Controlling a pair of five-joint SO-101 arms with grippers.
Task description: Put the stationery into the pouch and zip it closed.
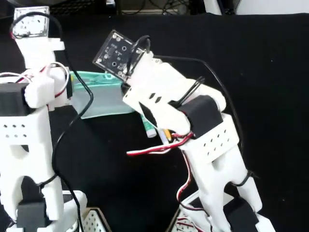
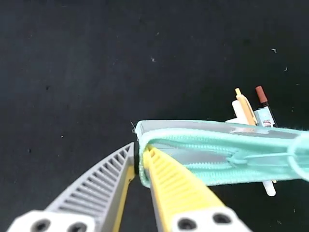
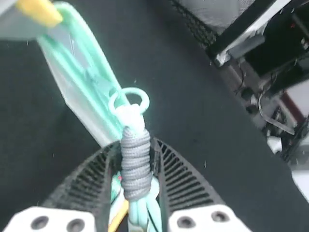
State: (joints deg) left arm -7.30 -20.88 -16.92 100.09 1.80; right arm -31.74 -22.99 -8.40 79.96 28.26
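Left pincer (image 2: 139, 148) clamps pouch (image 2: 203, 137) end; right pincer (image 3: 135, 144) grips zip cord (image 3: 135, 170); left wrist view shows pens (image 2: 248, 109) behind pouch.

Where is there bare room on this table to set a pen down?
Bare: the black cloth right of the right arm, and the patch between the arm bases. Crowded: around the pouch and pens under that arm.

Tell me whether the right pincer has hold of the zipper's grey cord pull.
Yes, the right pincer is shut around the grey cord pull at the pouch's zipper end.
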